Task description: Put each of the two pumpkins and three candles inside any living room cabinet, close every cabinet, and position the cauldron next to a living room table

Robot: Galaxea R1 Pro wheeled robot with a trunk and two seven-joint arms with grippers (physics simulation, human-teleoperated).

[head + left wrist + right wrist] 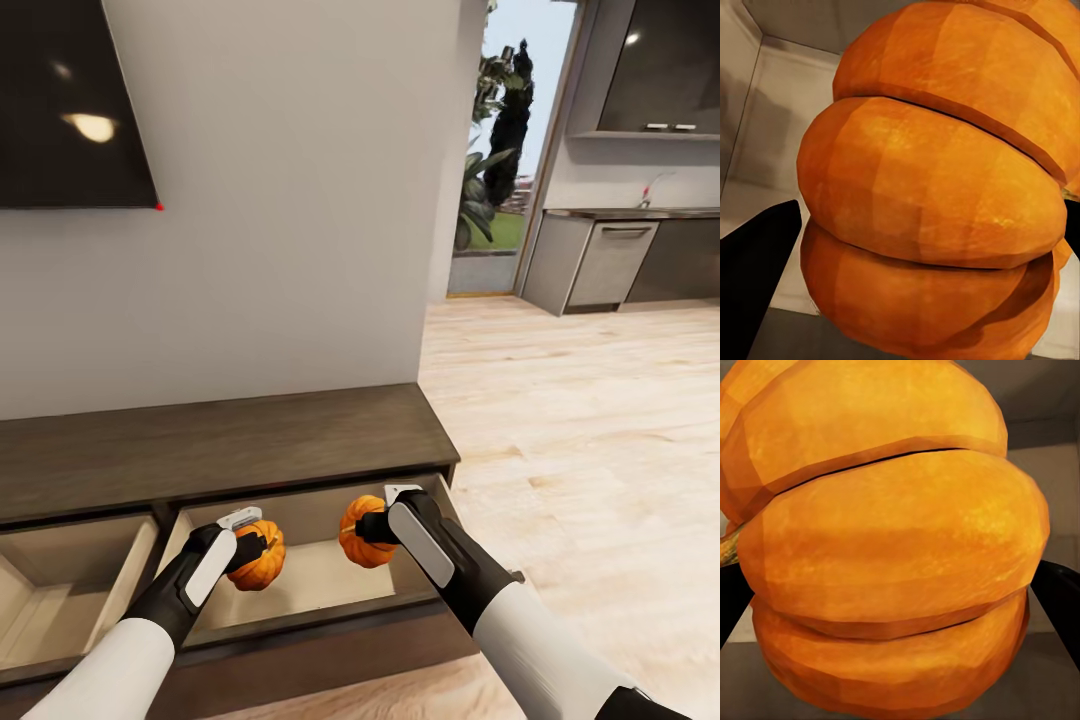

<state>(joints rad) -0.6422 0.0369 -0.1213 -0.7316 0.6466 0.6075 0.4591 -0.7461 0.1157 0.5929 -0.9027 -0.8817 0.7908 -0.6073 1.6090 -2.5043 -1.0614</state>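
Left tool and right tool each clamp a pumpkin across its ribs over the open cabinet drawer; rigid, light-looking, smooth, likely slip-prone.

Wall television, kitchen counter, wood floor

Both arms reaching forward and down, left tool clamped, right tool clamped

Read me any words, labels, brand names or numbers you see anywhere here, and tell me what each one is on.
None: no readable text in any view.
The dark wall screen is blank apart from light reflections.
The two pumpkins, the open cabinet drawer and both end effectors carry no markings.
The kitchen units show no lettering.
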